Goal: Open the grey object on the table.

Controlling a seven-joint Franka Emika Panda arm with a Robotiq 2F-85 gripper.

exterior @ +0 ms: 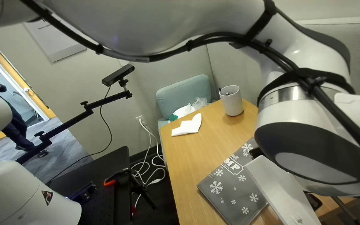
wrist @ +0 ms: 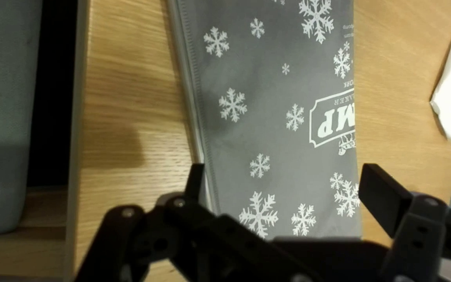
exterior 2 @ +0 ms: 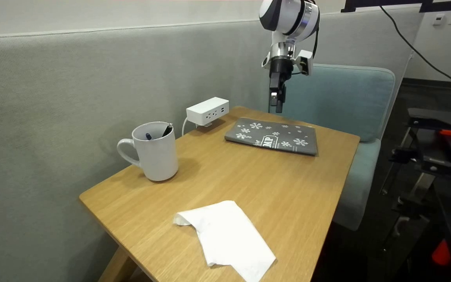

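One grey folder (wrist: pixel 268 133), zero flaps raised: opening not yet begun

Find nearest the gripper (wrist: pixel 281 176), poised over the grey folder with jaws spread wide and nothing held; see in the wrist view one jaw at the ridged strip (wrist: pixel 195 74) along one edge, the other past the opposite edge; note in an exterior view the fingertips (exterior 2: pixel 279 106) above the folder and apart from it; find the folder lying flat and closed on the table (exterior 2: pixel 210 184), snowflake face up, at the end nearer the gripper; judge nothing of the opening done, with only a hovering position in place; count as left the coming down, the catching of an edge, the lifting and the folding back; cannot tell which edge to pull, though perhaps the ridged one; cannot tell of any contents either.

Move outward to the white mug (exterior 2: pixel 155 154), upright on the table and well apart from the folder; see inside a dark pen (exterior 2: pixel 167 129) poking above the rim and a blue item (exterior 2: pixel 148 136), likely a second pen; cannot see to the bottom; reach last, in an exterior view, the teal chair (exterior: pixel 183 93) beyond the mug's end of the table, and on or against it apparently a plastic bag (exterior: pixel 182 111), with contents too unclear to name.
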